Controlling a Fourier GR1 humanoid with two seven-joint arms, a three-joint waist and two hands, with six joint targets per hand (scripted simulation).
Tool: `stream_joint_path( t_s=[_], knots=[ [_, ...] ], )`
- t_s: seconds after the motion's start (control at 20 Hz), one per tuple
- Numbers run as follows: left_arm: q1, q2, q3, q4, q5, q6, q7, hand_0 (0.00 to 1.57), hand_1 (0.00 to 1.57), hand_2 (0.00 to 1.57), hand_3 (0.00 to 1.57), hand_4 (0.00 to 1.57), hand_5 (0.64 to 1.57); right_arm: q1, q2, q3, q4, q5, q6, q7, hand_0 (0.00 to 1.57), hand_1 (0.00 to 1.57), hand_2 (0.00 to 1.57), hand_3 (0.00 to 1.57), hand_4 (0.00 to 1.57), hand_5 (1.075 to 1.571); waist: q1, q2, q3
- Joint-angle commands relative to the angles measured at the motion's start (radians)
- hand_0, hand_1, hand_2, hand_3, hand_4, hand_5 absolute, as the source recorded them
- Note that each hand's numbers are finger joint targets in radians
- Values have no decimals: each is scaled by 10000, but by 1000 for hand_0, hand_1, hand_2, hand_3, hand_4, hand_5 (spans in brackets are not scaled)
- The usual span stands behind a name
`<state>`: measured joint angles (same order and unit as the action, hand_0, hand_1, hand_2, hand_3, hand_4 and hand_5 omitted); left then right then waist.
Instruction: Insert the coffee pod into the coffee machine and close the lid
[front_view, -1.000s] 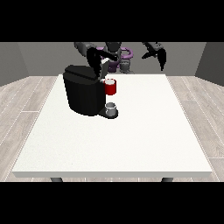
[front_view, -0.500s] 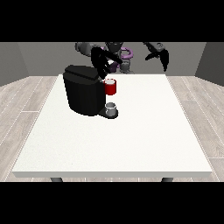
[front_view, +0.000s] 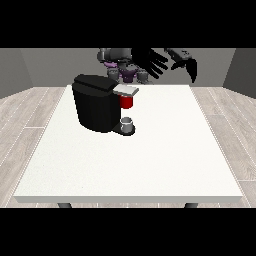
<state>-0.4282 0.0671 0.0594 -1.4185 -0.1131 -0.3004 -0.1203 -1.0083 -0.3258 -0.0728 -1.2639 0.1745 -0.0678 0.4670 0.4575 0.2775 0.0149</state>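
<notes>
The black coffee machine (front_view: 97, 102) stands on the white table (front_view: 150, 160), left of the middle, with a grey lid (front_view: 128, 90) jutting out to the right at its top. Under the lid sits a red thing at the machine (front_view: 127, 102). A small grey thing (front_view: 128, 124) rests on the machine's base below. The arm from the view's left reaches across, and its hand (front_view: 151, 61) hangs high behind the machine's right side, fingers spread and straight, holding nothing. The hand at the view's right (front_view: 186, 62) hovers over the table's back edge, fingers drooping, holding nothing.
The robot's torso (front_view: 122, 70) stands behind the table's far edge. Grey wood floor (front_view: 25, 115) lies around the table on both sides.
The hand from the view's left has lifted off the machine's top and swung up and to the right. The other hand has barely shifted.
</notes>
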Motion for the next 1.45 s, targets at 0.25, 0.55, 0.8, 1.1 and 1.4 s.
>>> stream_joint_path(
  t_s=[0.25,0.55,0.8,1.1,1.4],
  knots=[
    [-533,68,42,-423,338,-189,441,0,0,0,0,203,1571,-1413,249,85,1155,188,34,-2072,0,0,0,0,0,1571,686,882,-148],
    [-715,151,-108,-696,418,-405,705,0,0,0,0,297,1571,-2214,420,-285,2363,73,-106,-2406,0,0,0,0,53,1571,821,1067,-150],
    [55,-58,-329,-894,278,-297,239,0,0,0,0,322,1571,-1869,1060,-107,2615,-101,-9,-3274,0,0,0,0,0,1571,399,710,-150],
    [368,85,136,-566,461,-131,389,0,0,0,0,266,1571,-1204,2365,622,2476,43,-207,-4132,0,0,0,0,0,1571,-464,-122,-151],
    [1439,-255,204,-385,113,582,109,0,0,0,0,266,1571,107,3219,1157,2200,-415,126,-5210,0,0,0,0,259,1571,-1499,-1004,-149]
  ],
)
